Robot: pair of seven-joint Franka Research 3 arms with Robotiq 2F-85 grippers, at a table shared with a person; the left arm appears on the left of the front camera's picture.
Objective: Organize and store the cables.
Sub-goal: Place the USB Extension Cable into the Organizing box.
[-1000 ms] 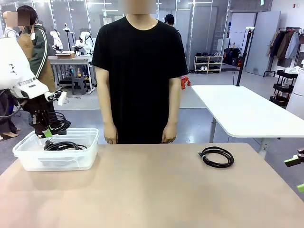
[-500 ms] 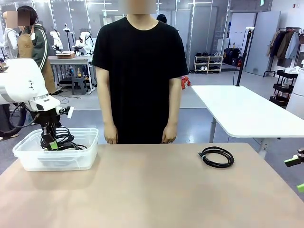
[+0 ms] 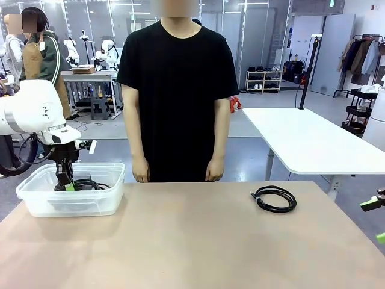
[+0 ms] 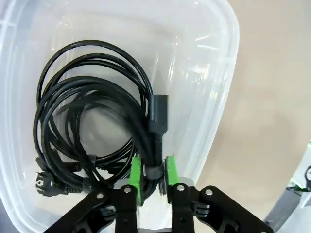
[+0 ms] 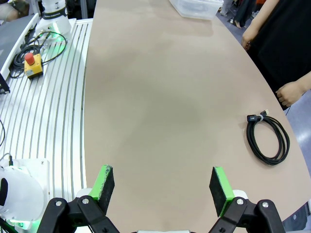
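- Left gripper [image 3: 67, 183] sits at the left of the front view, pointing down into a clear bin [image 3: 75, 208] on the far-left part of the table [image 3: 192, 241].
- In the left wrist view the left gripper [image 4: 151, 170] is at bottom centre. Its green pads [image 4: 135, 174] are drawn close together and pinch a few black strands of the bundle [image 4: 87, 121].
- A dark tie wraps the strands right at the pinch.
- The bundle is a set of loose black loops and takes up the left and middle of the bin [image 4: 226, 73]. A block-shaped connector [image 4: 158, 109] lies just above the pads. A round plug [image 4: 44, 183] lies at lower left on the bin floor.
- In the front view the bundle [image 3: 90, 183] shows as dark loops through the bin wall, just right of the gripper.
- A second cable, a coil [image 3: 274, 198], lies flat on the table right of centre, well apart from the bin.
- In the right wrist view the coil [image 5: 268, 138] is at the right edge of the frame, with a plug end and a pale tie at its upper left.
- Right gripper [image 5: 163, 187] is at the bottom of its own view. Its fingers are spread wide with nothing between them, above bare table [image 5: 170, 97] and well apart from the coil.
- In the front view the right gripper [image 3: 376, 221] barely enters at the right edge, and two green pads show there.
- A person [image 3: 177, 90] in a black shirt stands at the far side, centre frame. Both hands [image 3: 140, 174] hang at the table edge and touch nothing.
- A red button on a yellow box [image 5: 30, 65] sits at the upper left of the right wrist view, off the table.
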